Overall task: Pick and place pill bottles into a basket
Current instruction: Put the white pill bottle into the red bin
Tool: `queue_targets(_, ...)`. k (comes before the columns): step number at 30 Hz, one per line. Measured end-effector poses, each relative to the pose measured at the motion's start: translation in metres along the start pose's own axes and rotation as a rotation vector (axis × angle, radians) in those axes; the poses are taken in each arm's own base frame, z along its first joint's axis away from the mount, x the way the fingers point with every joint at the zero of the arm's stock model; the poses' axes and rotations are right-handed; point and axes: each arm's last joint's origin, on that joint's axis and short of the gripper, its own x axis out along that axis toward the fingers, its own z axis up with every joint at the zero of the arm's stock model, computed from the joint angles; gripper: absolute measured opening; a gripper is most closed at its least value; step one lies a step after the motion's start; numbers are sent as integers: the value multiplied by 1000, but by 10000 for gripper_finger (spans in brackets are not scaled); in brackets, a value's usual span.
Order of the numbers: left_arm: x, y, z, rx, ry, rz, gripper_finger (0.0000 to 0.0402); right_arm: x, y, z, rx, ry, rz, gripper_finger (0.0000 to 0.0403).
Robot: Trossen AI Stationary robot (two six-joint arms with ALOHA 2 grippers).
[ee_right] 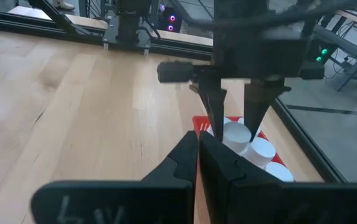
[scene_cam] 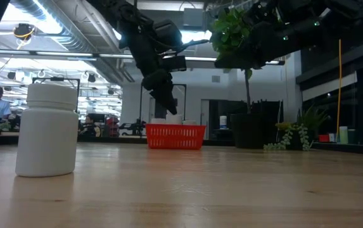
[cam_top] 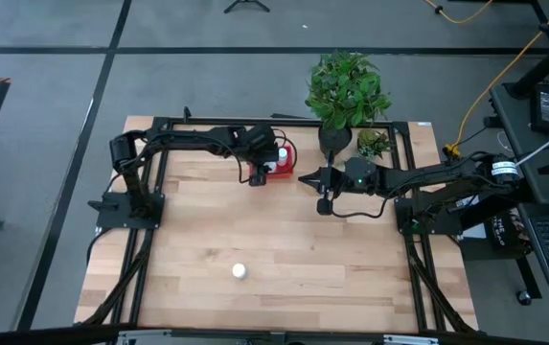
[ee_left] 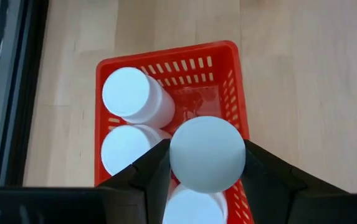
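Main risk, as a judgement: the left gripper hung over the red basket with a pill bottle pinched between its two fingers, and the free slot under it looked tight, since other bottles already filled most of that basket; a release slightly off-centre could land the held bottle on a neighbour's cap, so it would tip or rest crooked, or catch the low perforated wall and roll out onto the table. Fingers pushing down among the packed bottles could also nudge the light basket. The left gripper stood partly open, only as wide as the bottle it clamped at its sides. The right gripper was shut, nothing in it, and hovered above the table near the basket, beside the plant pot. One bottle was still out: the lone bottle stood upright toward the near edge of the table, well apart from the basket, which sat at the far edge. The bottles looked plain white, cylindrical, with smooth white caps, all alike; at least three showed inside the basket from the left wrist view, upright, touching one another. Exact count inside was hard to tell.
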Motion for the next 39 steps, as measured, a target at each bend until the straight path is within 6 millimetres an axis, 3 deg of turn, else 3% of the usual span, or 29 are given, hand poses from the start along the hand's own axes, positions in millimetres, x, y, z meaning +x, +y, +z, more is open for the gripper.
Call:
queue_targets(10, 23, -1, -6, -5, 44, -11, 161, 0, 0, 0, 0, 0, 1, 20)
queue_targets(23, 20, 2, -6, -9, 48, 10, 163, 0, 0, 0, -1, 0, 0, 20)
queue_targets(39, 20, 1, -7, -21, 61, 5, 193, 0, 0, 0, -1, 0, 0, 20)
